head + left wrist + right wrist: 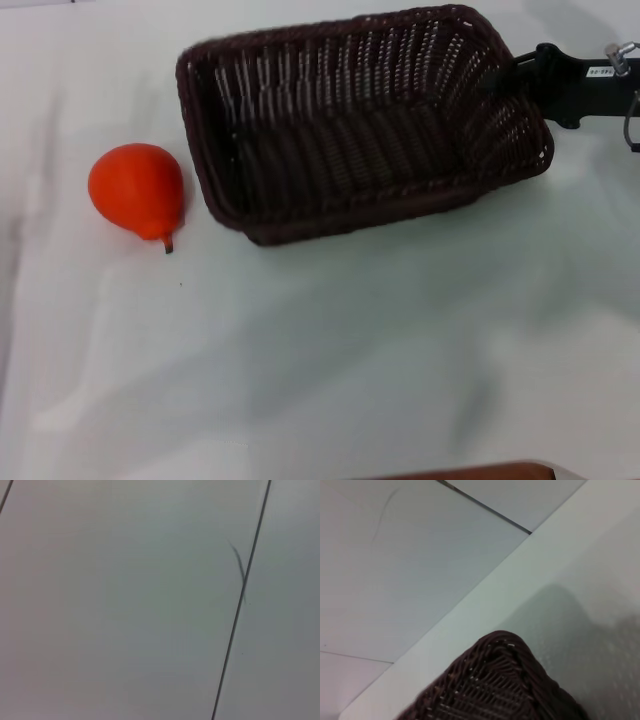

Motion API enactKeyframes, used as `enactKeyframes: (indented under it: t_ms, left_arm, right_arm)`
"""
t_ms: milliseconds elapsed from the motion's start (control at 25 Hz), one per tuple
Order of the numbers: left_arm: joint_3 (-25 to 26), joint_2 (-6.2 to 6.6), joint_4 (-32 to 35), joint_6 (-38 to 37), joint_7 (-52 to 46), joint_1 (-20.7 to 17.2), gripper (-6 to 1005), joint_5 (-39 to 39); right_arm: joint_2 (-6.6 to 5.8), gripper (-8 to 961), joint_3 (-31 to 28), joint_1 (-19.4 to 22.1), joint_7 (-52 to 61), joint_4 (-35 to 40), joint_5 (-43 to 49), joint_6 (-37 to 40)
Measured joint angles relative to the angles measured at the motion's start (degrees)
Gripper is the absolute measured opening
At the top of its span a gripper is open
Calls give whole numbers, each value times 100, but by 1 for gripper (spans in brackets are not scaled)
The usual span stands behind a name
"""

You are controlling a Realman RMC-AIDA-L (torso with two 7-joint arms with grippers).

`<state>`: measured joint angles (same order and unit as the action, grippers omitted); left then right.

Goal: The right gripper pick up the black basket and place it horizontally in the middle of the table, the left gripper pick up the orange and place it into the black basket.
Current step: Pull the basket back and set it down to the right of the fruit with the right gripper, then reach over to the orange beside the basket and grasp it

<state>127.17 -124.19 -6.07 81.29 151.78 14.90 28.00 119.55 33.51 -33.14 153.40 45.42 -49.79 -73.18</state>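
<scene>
Basket (pixel 350 130) woven wicker (tilted) | right pincer (pixel 508 78) clamped on rim | orange (pixel 136 188) smooth, pear-shaped

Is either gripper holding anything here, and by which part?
The right gripper grips the black basket by its right short-end rim. The left gripper is out of view; the orange lies free on the table.

I see even, soft overhead light with a faint sheen on the white surface (pixel 330 340), diffuse grey shadows beside the black basket (pixel 360 125) and the orange (pixel 135 188), and mild softness throughout.
</scene>
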Motion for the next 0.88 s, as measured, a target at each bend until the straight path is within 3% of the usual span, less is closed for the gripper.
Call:
enactKeyframes:
  t_ms: [240,440,520,560,760,880]
  left_arm:
    - [-41,0,2,-33,174,-13,885,11]
    - [-408,40,2,-139,211,-23,885,12]
    - [-689,121,-28,-194,-7,-32,885,18]
    - [-894,196,-75,-268,-181,-46,884,18]
    - [-2139,740,-265,-693,-1132,-116,884,252]
    - [-2684,1064,-291,-588,-1672,-134,884,568]
  right_arm:
    - [0,253,62,48,-57,26,-34,-83]
    - [-13,479,120,98,-116,82,-42,-128]
    - [-14,639,96,162,-174,189,-66,-169]
    - [-13,719,92,221,-249,299,-122,-231]
    - [-10,791,89,518,-728,797,-554,-467]
    - [-44,790,0,727,-1092,972,-1021,-531]
